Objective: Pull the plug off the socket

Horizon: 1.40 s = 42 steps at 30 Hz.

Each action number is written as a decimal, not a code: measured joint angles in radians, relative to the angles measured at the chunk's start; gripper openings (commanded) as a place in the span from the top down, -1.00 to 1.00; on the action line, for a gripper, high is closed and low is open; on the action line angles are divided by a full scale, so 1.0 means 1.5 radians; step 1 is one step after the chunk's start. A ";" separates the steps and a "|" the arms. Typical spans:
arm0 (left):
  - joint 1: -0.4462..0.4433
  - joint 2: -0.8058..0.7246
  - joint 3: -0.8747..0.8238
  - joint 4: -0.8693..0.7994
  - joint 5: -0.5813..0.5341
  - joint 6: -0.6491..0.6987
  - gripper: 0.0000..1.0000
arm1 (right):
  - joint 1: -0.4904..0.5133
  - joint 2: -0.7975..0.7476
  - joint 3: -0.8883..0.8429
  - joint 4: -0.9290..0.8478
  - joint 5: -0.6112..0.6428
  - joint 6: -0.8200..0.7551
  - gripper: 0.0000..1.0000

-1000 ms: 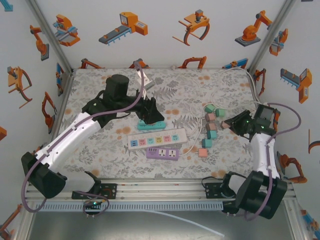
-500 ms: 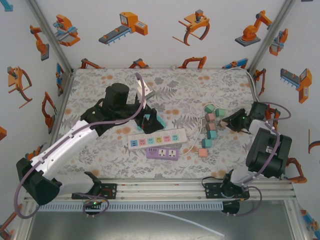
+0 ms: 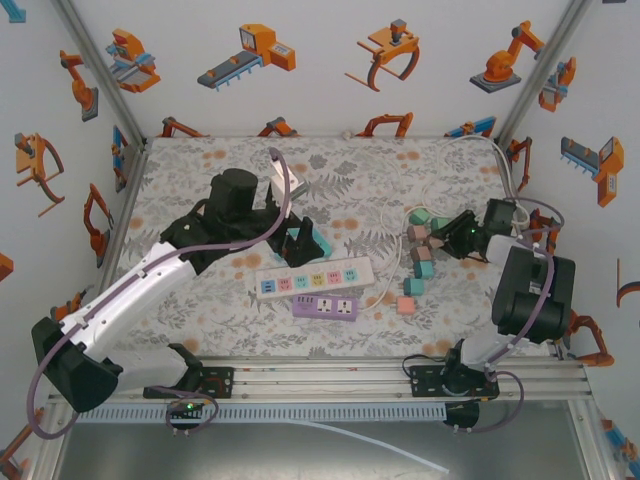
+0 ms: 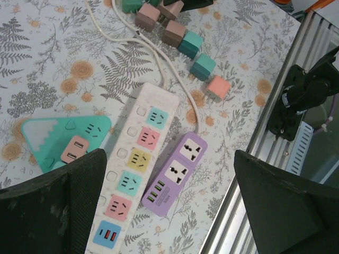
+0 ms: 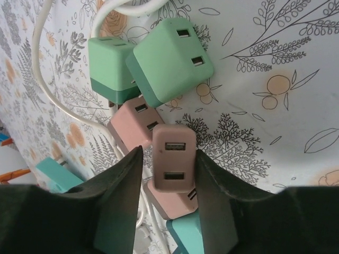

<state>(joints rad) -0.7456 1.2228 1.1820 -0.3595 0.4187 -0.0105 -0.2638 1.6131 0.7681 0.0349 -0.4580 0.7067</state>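
The long power strip lies mid-frame in the top view. The short power strip lies just below it. The small socket block lies just above it, with a plug in it. To the right lie the plug cubes, one of them between the fingers of my right gripper.

sockets: 3 | plugs: 5 pink, 2 green, 2 teal

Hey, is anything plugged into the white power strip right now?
Empty: in the left wrist view every coloured socket along the white power strip shows bare holes, with no plug seated in any.
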 measured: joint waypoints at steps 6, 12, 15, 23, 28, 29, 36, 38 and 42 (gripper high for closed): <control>0.000 0.001 0.000 0.000 -0.001 0.000 -0.94 | 0.001 0.000 0.007 -0.036 0.023 -0.012 -0.07; 0.000 0.001 0.000 0.000 -0.007 0.000 -0.94 | 0.001 -0.012 0.032 -0.093 0.069 -0.040 -0.11; 0.000 0.001 0.000 0.000 -0.013 0.000 -0.94 | 0.001 -0.032 0.043 -0.127 0.094 -0.055 -0.12; 0.000 0.001 0.000 0.000 -0.054 -0.001 -0.94 | 0.022 -0.114 0.127 -0.182 0.135 -0.108 -0.12; 0.005 0.001 0.000 0.010 -0.086 -0.007 -0.94 | 0.136 -0.159 0.213 -0.174 0.148 -0.188 -0.11; 0.007 0.001 0.000 0.015 -0.095 -0.011 -0.94 | 0.165 -0.162 0.229 -0.166 0.148 -0.210 -0.10; 0.057 -0.012 -0.047 0.078 -0.129 -0.077 -0.94 | 0.386 -0.148 0.273 -0.100 0.112 -0.424 -0.16; 0.074 -0.017 -0.062 0.082 -0.140 -0.100 -0.94 | 0.447 -0.127 0.279 -0.090 0.091 -0.496 -0.19; 0.094 -0.040 -0.084 0.079 -0.187 -0.140 -0.94 | 0.533 -0.068 0.299 -0.087 0.049 -0.639 -0.28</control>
<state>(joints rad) -0.6048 1.1625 1.0565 -0.2413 0.1383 -0.2211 0.5362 1.5108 1.2167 -0.0952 -0.3840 -0.2520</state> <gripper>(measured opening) 0.971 0.620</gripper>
